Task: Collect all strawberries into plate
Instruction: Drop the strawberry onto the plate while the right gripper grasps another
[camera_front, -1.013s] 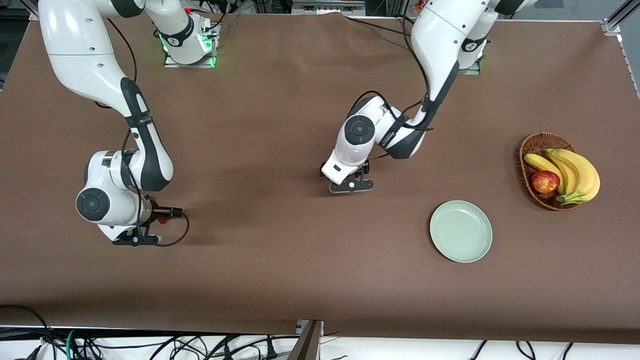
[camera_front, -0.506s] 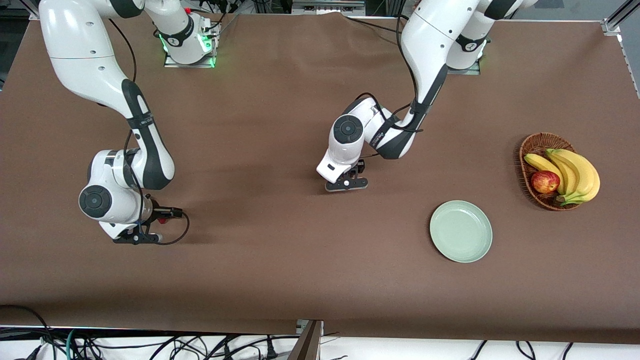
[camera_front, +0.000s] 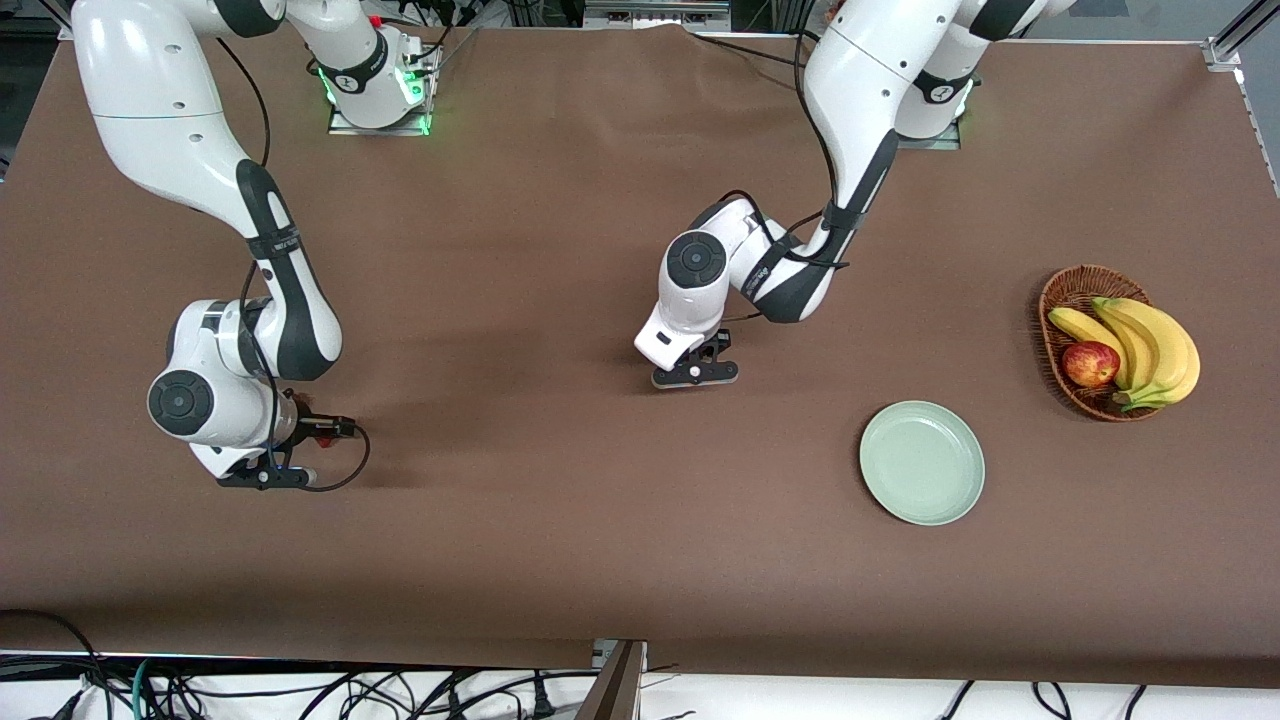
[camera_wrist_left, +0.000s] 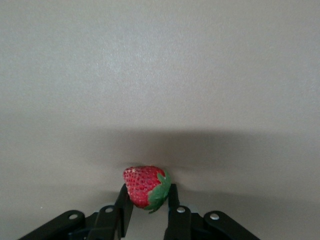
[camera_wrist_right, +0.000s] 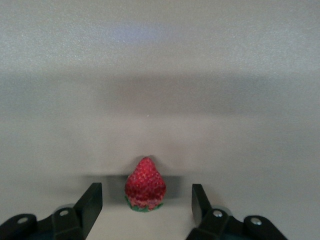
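Left gripper (camera_wrist_left: 148, 200) is clamped on a strawberry (camera_wrist_left: 145, 186), fingers pinching both sides, low over the middle of the table (camera_front: 560, 520). Right gripper (camera_wrist_right: 146, 200) is at the right arm's end of the table, jaws spread with daylight on both sides of a second strawberry (camera_wrist_right: 145, 186) sitting between them on the cloth, not gripped. A third berry isn't visible in any view, and only the left gripper's berry is hidden under the wrist in the front view. Plate (camera_front: 922, 463) is empty, nearer the front camera than the left gripper and toward the left arm's end, with a fruit basket (camera_front: 1068, 300) of bananas (camera_front: 1150, 345) and an apple (camera_front: 1090, 363) just past it. Risks: left pinch looks off-centre, leafy cap hanging out one side, so the berry could twist or slip on lift. Right berry stands tip-up; an uneven close could tip or roll it out. Right arm has a long carry to the plate, and both arms converging there could clash.
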